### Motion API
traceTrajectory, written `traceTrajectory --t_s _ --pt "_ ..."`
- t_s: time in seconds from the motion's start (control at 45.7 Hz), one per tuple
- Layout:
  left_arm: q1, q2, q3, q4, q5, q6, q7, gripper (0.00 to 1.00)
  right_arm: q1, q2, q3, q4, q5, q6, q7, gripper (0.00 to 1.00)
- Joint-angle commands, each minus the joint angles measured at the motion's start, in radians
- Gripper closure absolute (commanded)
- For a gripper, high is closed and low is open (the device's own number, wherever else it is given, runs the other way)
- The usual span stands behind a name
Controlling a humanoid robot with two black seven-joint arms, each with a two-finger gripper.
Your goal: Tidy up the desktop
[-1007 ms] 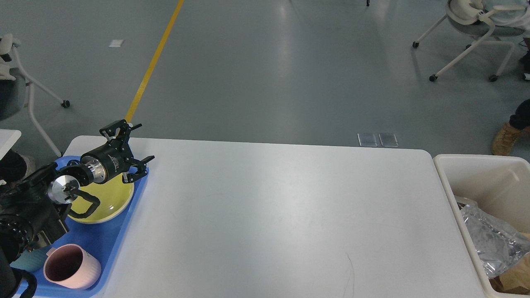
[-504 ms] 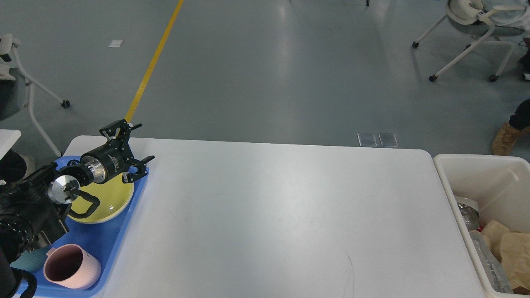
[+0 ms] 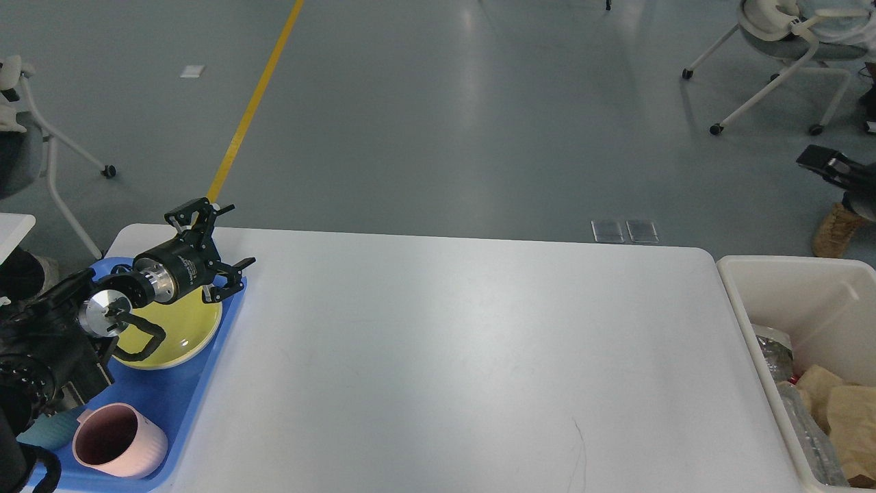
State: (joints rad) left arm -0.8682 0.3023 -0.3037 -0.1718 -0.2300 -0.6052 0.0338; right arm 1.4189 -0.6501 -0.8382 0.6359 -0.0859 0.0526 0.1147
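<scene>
Desktop: the large smooth white rectangular desktop (image 3: 465, 356) with rounded corners filled the middle of my view, its far edge running from left to right below the grey floor.
Left edge: a blue rectangular plastic tray (image 3: 179, 397) lay along the desktop's left side, its right rim resting on the white surface.
Right edge: a cream-white deep plastic bin (image 3: 787, 287) stood just beside the desktop's right edge, holding crumpled brown paper (image 3: 838, 418) and clear wrapping.
Open room: the white surface between tray and bin lay bare except for a thin dark hairline mark (image 3: 580, 448) near the front.
Tray contents: a round yellow plate (image 3: 185, 332) sat at the tray's far end; a pink plastic cup (image 3: 118, 448) stood upright near its front end, well apart from the plate.
Left arm: it came in from the lower left and reached up over the tray, wrist tilted away and to the right, toward the far edge.
Left gripper (image 3: 219, 248): it hung above the plate's far rim with its two black fingers spread apart and nothing between them.
Right gripper (image 3: 825, 164): only a dark part showed at the right edge of the view, beyond the bin; I could not tell how its fingers stood.
</scene>
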Motion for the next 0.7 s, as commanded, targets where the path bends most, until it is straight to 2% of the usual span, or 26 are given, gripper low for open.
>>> traceTrajectory --t_s 0.0,0.131,0.197,0.416,0.547,0.679 --pt "0.000 0.000 0.000 0.000 0.000 0.001 0.000 0.04 -0.015 0.001 0.224 0.005 0.003 0.052 -0.001 0.00" --pt "0.000 0.000 0.000 0.000 0.000 -0.001 0.000 0.04 -0.057 0.015 0.488 0.004 0.026 0.234 -0.004 0.00" --pt "0.000 0.000 0.000 0.000 -0.002 -0.001 0.000 0.04 -0.072 0.035 0.579 0.004 0.047 0.280 -0.007 0.00" --pt "0.000 0.000 0.000 0.000 0.000 -0.001 0.000 0.04 -0.116 0.173 0.738 -0.018 0.124 0.268 0.000 0.00" --pt "0.000 0.000 0.000 0.000 0.000 -0.001 0.000 0.04 -0.182 0.280 0.844 -0.073 0.121 0.213 -0.001 0.00" --pt "0.000 0.000 0.000 0.000 0.000 -0.001 0.000 0.04 -0.193 0.403 0.851 -0.160 0.109 0.165 -0.001 0.00"
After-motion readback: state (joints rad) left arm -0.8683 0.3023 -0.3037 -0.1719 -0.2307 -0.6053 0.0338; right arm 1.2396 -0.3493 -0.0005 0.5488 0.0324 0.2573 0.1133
